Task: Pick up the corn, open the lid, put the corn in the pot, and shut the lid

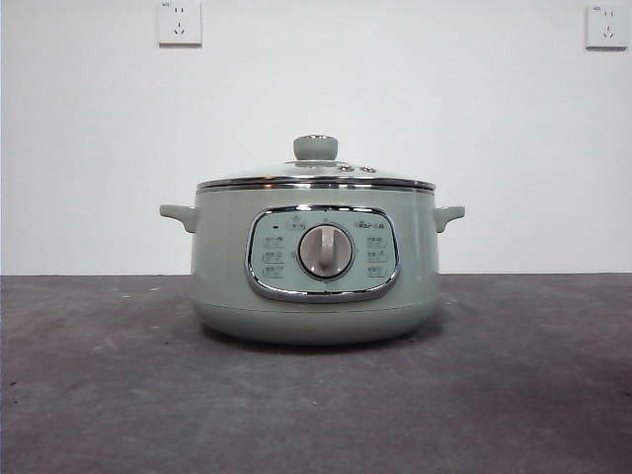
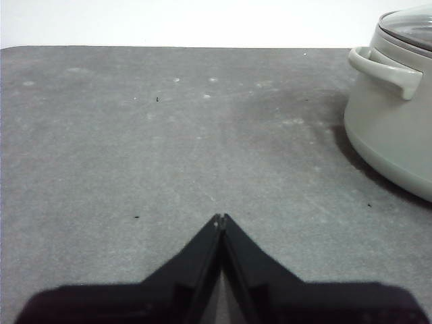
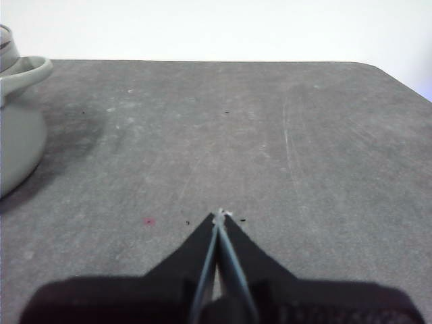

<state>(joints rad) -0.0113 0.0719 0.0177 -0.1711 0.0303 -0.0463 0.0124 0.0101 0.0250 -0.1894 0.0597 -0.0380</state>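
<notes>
We see both grippers low over the near table, the left gripper (image 2: pixel 221 217) and right gripper (image 3: pixel 220 214) each with jaws closed on nothing. Between and beyond them the pot (image 1: pixel 314 262) carries the lid (image 1: pixel 315 176). We find the corn in no view, so its direction, axis and nearer arm cannot be told.

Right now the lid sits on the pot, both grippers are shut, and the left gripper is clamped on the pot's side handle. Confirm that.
Not quite. The left gripper is shut on nothing, over bare table, apart from the pot and its side handle, as the left wrist view shows. The rest holds: the lid sits on the pot and the right gripper is shut too.
</notes>
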